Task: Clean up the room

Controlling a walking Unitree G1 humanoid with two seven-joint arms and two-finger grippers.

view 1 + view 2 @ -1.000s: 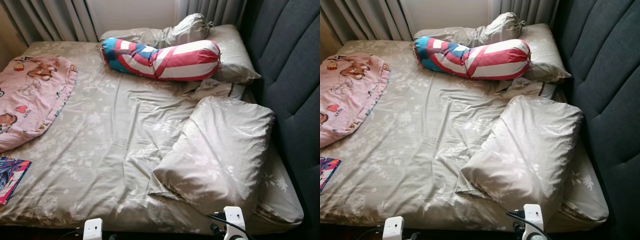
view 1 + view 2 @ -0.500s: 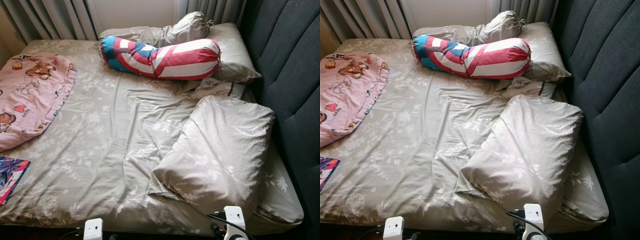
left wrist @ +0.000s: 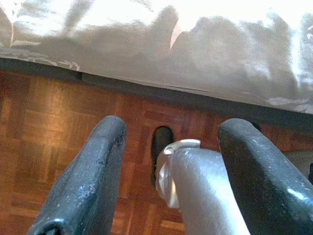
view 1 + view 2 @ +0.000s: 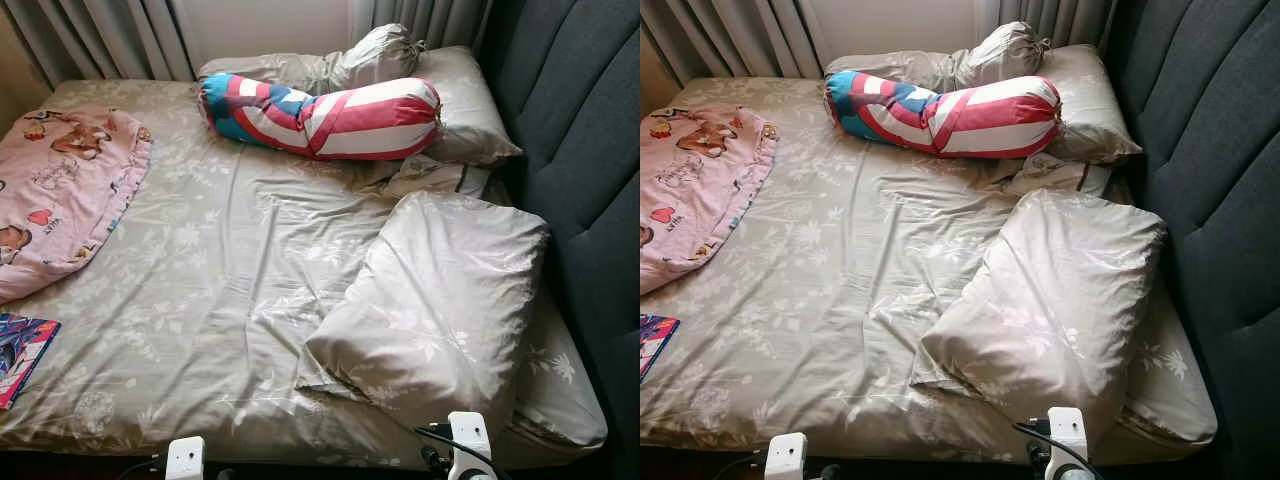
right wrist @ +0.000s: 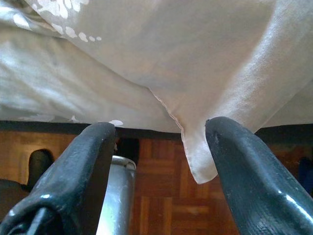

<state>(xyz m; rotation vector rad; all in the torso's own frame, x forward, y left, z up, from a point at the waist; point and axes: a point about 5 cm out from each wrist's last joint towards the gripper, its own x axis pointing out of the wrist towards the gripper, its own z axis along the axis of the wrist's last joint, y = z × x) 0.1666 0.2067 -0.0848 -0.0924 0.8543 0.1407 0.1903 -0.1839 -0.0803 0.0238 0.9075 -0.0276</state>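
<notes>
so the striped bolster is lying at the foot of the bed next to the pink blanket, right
Not quite. The striped bolster lies at the head of the bed, against the beige pillows by the headboard, well apart from the pink blanket, which is on the far left side. The left eye view shows this.

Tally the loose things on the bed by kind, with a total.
Pillows: 2, near, far
Bolsters: 2, striped, beige
Blanket: 1, pink
Book: 1
Total: 6
</notes>
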